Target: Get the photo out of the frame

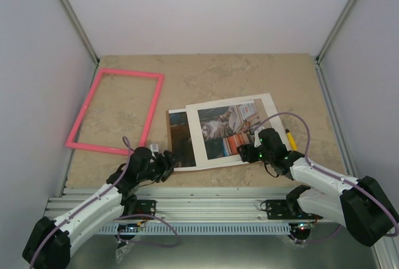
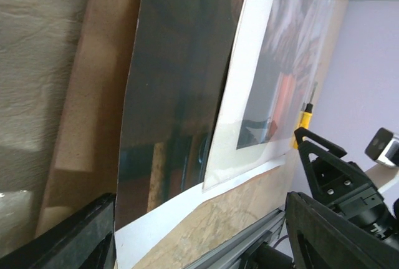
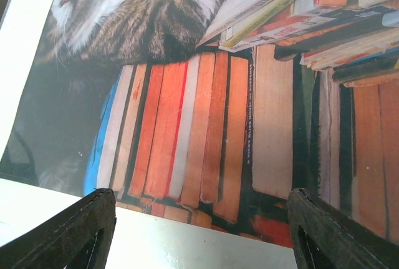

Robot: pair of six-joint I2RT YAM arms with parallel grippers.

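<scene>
One frame (image 1: 83, 110), pink and empty, lies flat at the far left of the table (image 1: 249, 72). One photo (image 1: 224, 130) lies at centre, well apart from the frame, under one white mat (image 1: 232, 101), with one brown board (image 2: 93, 94) at its left. Print on one book spine is too small to read. Left gripper (image 1: 167, 164) and right gripper (image 1: 247, 151) stand with jaws wide and hold nothing. One yellow-handled tool (image 1: 290, 138) lies to the right.
</scene>
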